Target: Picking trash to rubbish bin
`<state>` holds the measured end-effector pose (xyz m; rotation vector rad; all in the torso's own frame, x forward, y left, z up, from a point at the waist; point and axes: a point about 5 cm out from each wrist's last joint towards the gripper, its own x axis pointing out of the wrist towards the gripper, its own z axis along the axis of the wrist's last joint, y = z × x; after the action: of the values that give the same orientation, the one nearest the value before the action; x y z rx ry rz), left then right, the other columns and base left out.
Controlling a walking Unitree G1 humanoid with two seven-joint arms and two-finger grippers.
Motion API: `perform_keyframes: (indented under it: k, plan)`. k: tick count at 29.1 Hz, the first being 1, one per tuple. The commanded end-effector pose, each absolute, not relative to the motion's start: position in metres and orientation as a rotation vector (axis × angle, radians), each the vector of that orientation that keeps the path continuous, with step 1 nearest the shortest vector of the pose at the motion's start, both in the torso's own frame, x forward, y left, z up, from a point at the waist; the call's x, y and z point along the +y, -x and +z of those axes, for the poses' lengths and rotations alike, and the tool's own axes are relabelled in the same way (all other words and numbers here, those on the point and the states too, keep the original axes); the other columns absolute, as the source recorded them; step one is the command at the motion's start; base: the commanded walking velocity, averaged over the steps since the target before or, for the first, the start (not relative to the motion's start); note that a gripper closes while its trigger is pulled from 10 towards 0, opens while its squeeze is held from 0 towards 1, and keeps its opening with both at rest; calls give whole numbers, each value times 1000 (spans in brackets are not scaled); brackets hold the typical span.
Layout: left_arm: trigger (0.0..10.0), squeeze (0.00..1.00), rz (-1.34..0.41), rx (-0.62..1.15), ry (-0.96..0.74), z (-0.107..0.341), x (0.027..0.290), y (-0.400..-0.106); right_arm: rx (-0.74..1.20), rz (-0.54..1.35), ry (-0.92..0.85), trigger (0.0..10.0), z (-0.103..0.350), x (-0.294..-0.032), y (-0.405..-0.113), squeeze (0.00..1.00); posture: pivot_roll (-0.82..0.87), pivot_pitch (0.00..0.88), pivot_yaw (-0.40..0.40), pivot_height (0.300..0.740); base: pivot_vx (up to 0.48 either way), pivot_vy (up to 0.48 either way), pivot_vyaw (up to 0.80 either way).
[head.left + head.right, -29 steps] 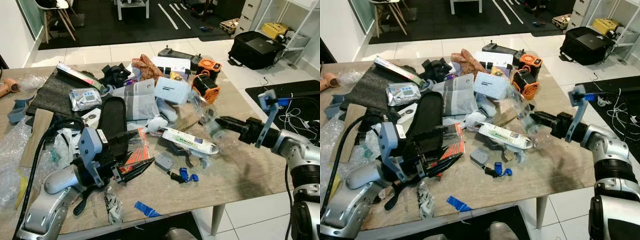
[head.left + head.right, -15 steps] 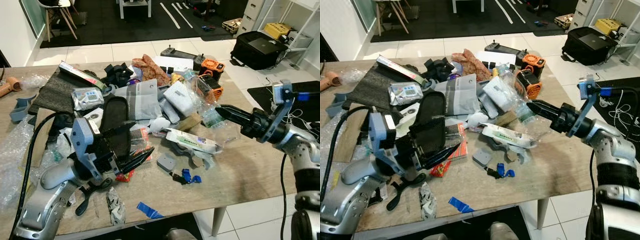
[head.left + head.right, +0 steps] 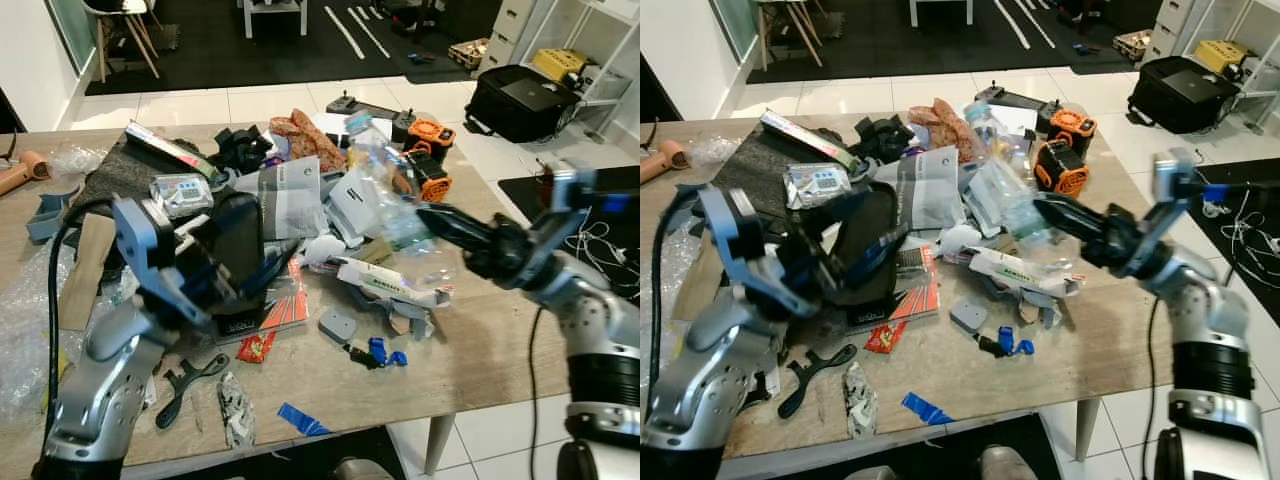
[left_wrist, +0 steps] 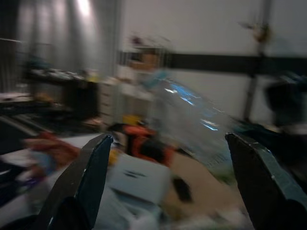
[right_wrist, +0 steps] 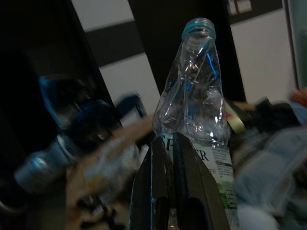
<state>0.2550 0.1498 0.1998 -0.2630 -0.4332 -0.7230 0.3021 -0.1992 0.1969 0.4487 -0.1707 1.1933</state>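
Before me a wooden table [image 3: 480, 350] carries two orange fans [image 3: 428, 168] at its far side, a dark mat [image 3: 120, 175] and a strip of blue tape [image 3: 302, 420] near its front edge. Beyond it, a black bag [image 3: 515, 98] sits on my white tiled floor [image 3: 200, 105].

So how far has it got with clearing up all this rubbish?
Barely started, by the look of it. In hand: the right gripper is shut on a crushed clear bottle, held up above the table. The left gripper is open over the pile. Left: wrappers, a white tube and blue tape litter the table. I can't see a bin.
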Motion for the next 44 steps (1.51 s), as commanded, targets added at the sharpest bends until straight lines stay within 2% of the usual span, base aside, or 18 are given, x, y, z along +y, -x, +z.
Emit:
perform_keyframes:
  k: [1,3,6,9,14,18,35,44]
  plan:
    - [10000,0,-599,-431,314,196,157,-265,-229,1208,-474,10000,210,-194,-303,0,-54,0,-27,740,0,0,0]
    - [10000,0,-524,-431,355,195,160,-271,-228,1159,-455,10000,208,-191,-308,0,-54,0,-27,740,0,0,0]
    - [10000,0,-508,-422,365,194,161,-273,-218,1107,-416,10000,205,-190,-312,0,-54,0,-27,740,0,0,0]
    - [10000,0,-490,-385,354,189,164,-274,-243,971,-405,10000,204,-194,-325,0,-54,0,-27,740,0,0,0]
    - [10000,0,-472,-369,376,187,167,-274,-263,912,-401,10000,206,-196,-329,0,-51,0,-28,740,0,0,0]
    - [10000,0,-420,-326,332,180,169,-277,-272,832,-385,10000,208,-198,-335,0,-51,0,-28,740,0,0,0]
    - [10000,0,-440,-254,303,172,159,-281,-269,835,-331,10000,204,-190,-338,0,-49,0,-32,740,0,0,0]
    - [10000,0,-463,-233,296,172,156,-280,-261,905,-325,10000,202,-187,-333,0,-45,0,-38,740,-301,0,0]
